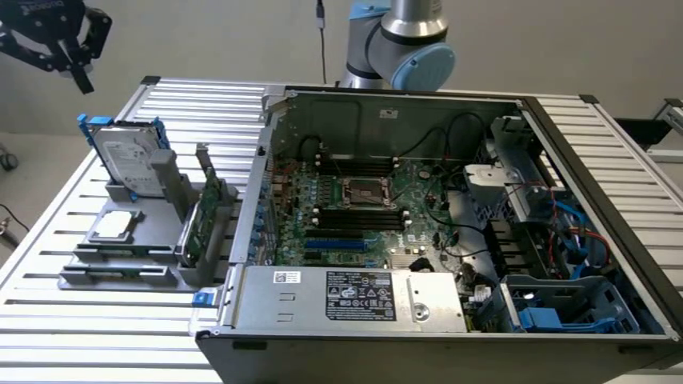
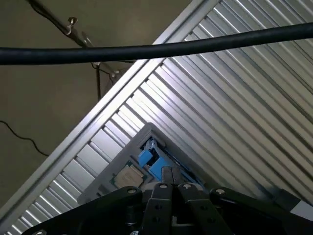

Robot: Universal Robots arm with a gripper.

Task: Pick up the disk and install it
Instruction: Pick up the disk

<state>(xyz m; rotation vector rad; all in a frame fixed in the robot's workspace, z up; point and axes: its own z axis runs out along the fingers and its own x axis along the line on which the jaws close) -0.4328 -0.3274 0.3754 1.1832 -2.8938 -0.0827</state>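
The disk (image 1: 128,160), silver-grey with a white label and blue rails, stands upright in a grey holder (image 1: 160,188) at the exterior view's left. My black gripper (image 1: 81,80) hangs in the air above and behind the disk, well apart from it, fingers pointing down. In the wrist view the two fingers (image 2: 172,177) are pressed together with nothing between them, so the gripper (image 2: 169,172) is shut and empty. Beyond the fingertips, far off, the wrist view shows the disk's blue rail (image 2: 148,159) and the holder.
An open computer case (image 1: 272,160) with its motherboard (image 1: 363,208) takes up the middle and right of the slatted metal table (image 1: 43,240). A blue drive cage (image 1: 565,308) sits in its near right corner. The holder also carries a square silver chip (image 1: 115,226) and a green circuit card (image 1: 208,212). A black cable (image 2: 156,49) crosses the wrist view.
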